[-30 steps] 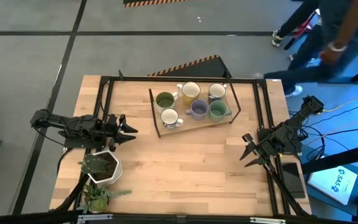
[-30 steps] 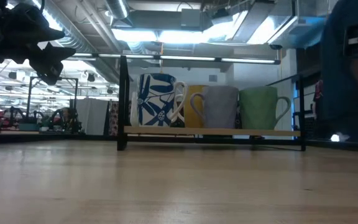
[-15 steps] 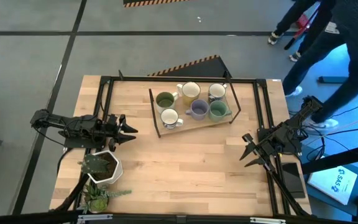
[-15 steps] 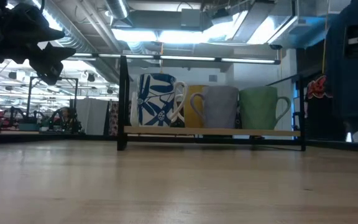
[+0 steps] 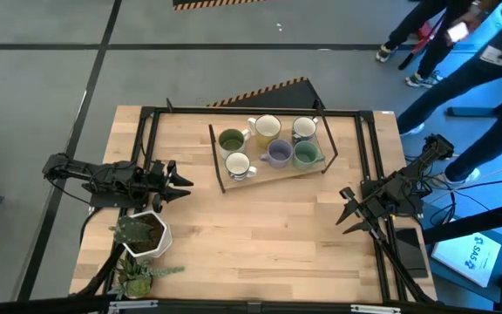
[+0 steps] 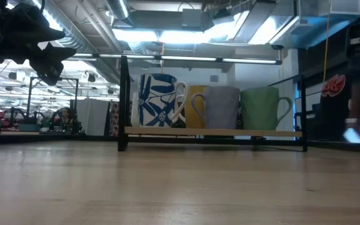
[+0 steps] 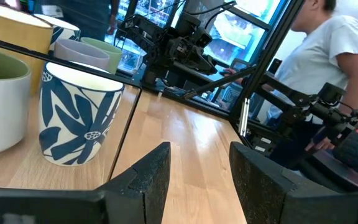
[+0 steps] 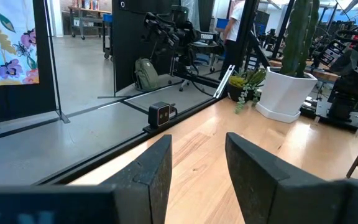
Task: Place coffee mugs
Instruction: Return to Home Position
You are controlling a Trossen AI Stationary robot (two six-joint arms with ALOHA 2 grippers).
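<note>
Six mugs (image 5: 278, 153) on shelf (image 6: 211, 132), far middle of table (image 5: 260, 235). All upright, mouths up, long axis vertical. Blue-patterned mug (image 6: 157, 100) and teal-green mug (image 6: 261, 107) point handles toward right arm's side. We judge: rigid glazed ceramic, light, slick, chips easily. Pinch wall at rim, or handle. Left gripper (image 5: 184, 186) and right gripper (image 5: 342, 211) empty, fingers apart, well clear of shelf.
</note>
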